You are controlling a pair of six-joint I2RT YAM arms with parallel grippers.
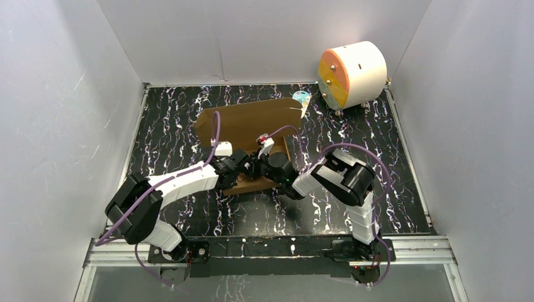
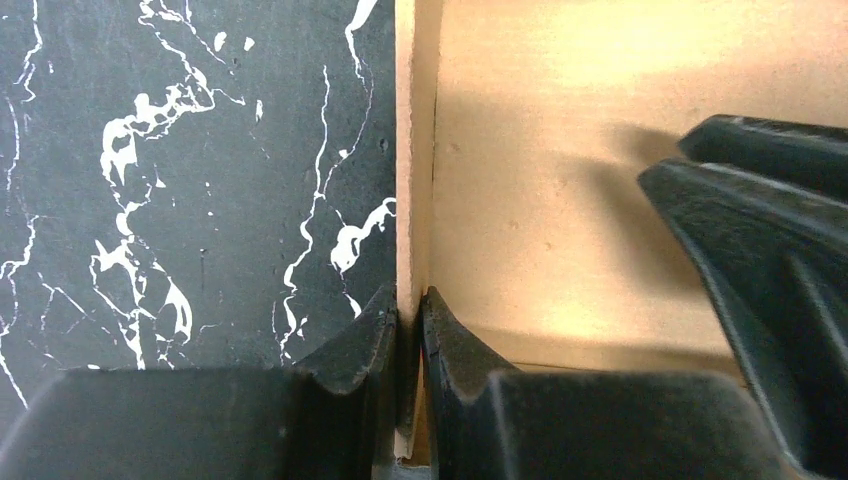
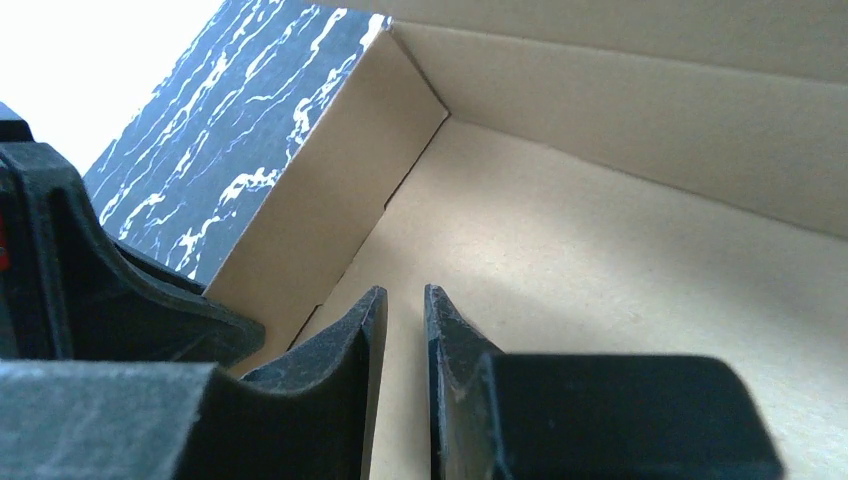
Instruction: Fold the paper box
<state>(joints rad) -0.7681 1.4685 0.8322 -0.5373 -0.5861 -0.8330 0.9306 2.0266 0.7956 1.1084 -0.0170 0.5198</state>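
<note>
One paper box (image 1: 245, 123): brown cardboard, lying open in the middle of your black marbled table (image 1: 170, 138); rear panel raised and tilted, side wall upright.
Left gripper (image 2: 410, 315): yours is clamped on the box's upright side wall, one finger on each face.
Right gripper (image 3: 402, 300): you have it inside the box, above the floor; fingers nearly together, thin gap, nothing held.
Cylinder (image 1: 352, 74): white and orange, far right corner, well apart from the box.
</note>
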